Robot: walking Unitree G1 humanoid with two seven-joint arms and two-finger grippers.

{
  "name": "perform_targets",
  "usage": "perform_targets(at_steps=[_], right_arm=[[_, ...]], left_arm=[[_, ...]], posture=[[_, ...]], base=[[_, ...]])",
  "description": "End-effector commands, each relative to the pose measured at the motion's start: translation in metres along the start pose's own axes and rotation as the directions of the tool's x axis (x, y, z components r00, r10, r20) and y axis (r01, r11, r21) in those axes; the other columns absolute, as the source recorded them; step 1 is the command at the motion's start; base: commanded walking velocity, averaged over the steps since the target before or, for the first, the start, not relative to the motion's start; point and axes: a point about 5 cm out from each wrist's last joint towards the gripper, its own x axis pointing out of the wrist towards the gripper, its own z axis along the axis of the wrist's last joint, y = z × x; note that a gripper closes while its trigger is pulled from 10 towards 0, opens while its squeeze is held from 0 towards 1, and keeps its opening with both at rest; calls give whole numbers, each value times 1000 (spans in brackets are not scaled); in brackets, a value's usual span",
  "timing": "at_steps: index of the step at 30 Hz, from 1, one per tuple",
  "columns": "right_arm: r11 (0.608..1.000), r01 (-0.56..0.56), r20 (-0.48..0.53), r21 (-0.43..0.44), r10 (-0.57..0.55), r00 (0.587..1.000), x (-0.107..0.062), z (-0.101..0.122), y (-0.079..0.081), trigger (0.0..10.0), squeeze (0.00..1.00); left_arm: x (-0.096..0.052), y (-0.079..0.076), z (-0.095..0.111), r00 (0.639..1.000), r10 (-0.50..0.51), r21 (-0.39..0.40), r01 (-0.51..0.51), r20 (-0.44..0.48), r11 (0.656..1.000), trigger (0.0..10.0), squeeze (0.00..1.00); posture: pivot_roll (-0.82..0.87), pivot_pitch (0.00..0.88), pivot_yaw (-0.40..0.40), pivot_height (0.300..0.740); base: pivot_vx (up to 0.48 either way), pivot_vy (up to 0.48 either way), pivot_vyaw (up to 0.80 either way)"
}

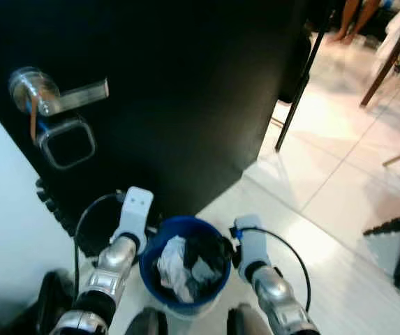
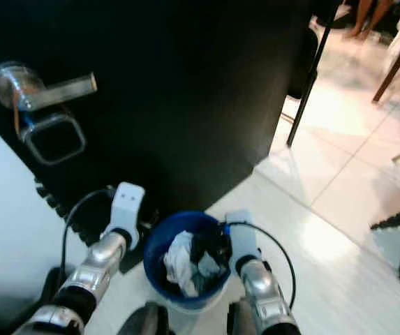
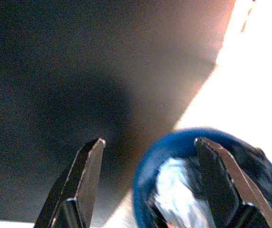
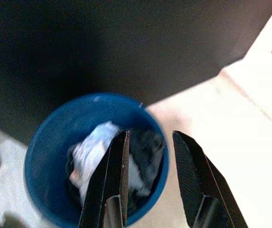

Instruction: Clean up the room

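1. Left eye view: blue bucket [image 1: 186, 269] sits on the white tile floor [image 1: 339, 202] between both arms, in front of a black door [image 1: 186, 91] with a silver lever handle [image 1: 56, 94].
2. Bucket holds white and dark crumpled cloths [image 1: 186, 269].
3. Left gripper [image 3: 147, 183] open, one finger over the bucket rim, the other outside it.
4. Right gripper [image 4: 150, 178] open, straddling the rim on the opposite side.
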Motion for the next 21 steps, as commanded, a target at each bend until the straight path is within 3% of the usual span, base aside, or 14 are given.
perform_targets(at_steps=[1,4,7,14,21], right_arm=[[1000,15,13,27,-15,1000,-4,-4,-1,10000,0],[1000,17,31,17,-18,999,-4,2,-3,10000,0],[1000,13,28,-12,-13,1000,-5,3,-6,10000,0],[999,7,29,-36,-6,1000,-5,4,-8,10000,0],[997,-13,36,-76,16,999,-5,8,-12,10000,0]], left_arm=[[-10,4,-16,997,64,-43,-66,-45,997,10000,0],[-17,12,-32,985,121,-99,-134,-125,986,10000,0],[-22,16,-38,977,133,-85,-149,-165,985,10000,0],[-26,15,-39,979,111,-69,-125,-173,990,10000,0],[-31,6,-36,991,41,-25,-45,-126,999,10000,0]], posture=[[42,1,25,648],[45,0,11,663],[49,0,-3,678],[38,0,-14,703],[21,0,-52,740]], base=[[0,0,0],[0,0,0],[0,0,0],[0,0,0],[0,0,0]])
